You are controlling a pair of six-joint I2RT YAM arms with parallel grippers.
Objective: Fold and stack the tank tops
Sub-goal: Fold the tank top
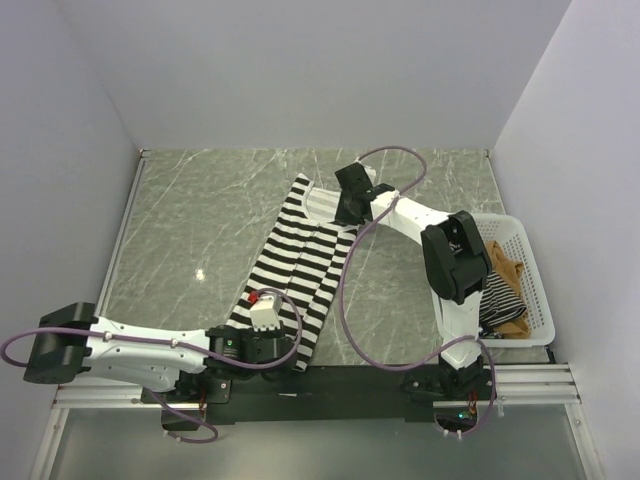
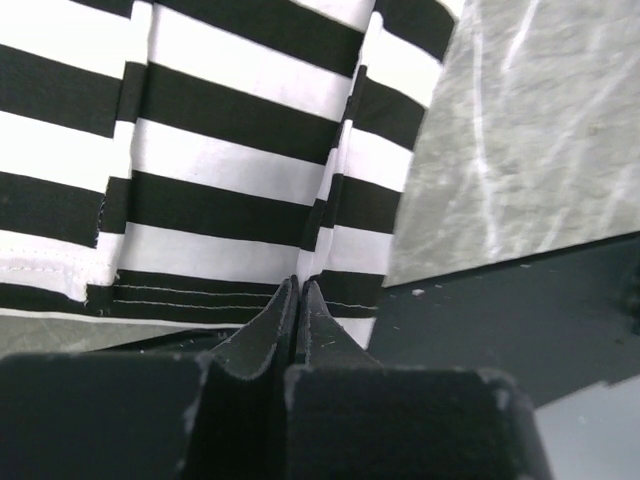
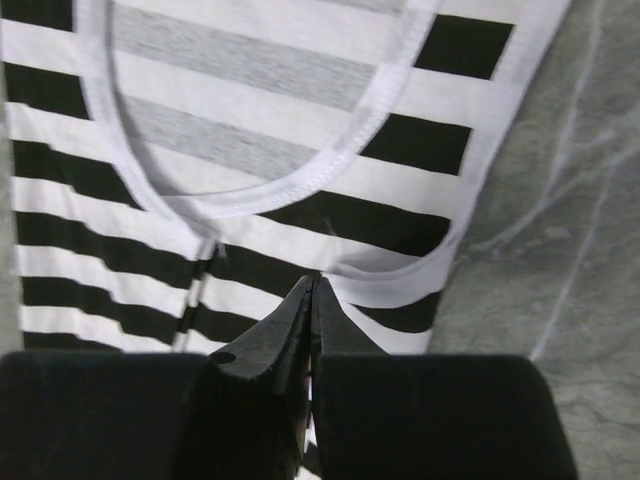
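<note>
The wide-striped tank top (image 1: 295, 255) lies lengthwise on the marble table (image 1: 200, 210), folded into a long narrow band. My left gripper (image 1: 288, 352) is at its near hem. In the left wrist view its jaws (image 2: 298, 285) are shut on the tank top (image 2: 230, 120), where a fold line meets the hem. My right gripper (image 1: 346, 212) is at the far end, beside the neckline. There its jaws (image 3: 313, 280) are pressed together on the white armhole trim of the tank top (image 3: 300, 215). The tan top (image 1: 507, 268) and the thin-striped top (image 1: 497, 295) lie in the basket.
A white lattice basket (image 1: 541, 300) stands at the right edge of the table, beside the right arm's base. The black mounting rail (image 1: 330, 380) runs along the near edge, just under the tank top's hem. Grey walls enclose the table on three sides.
</note>
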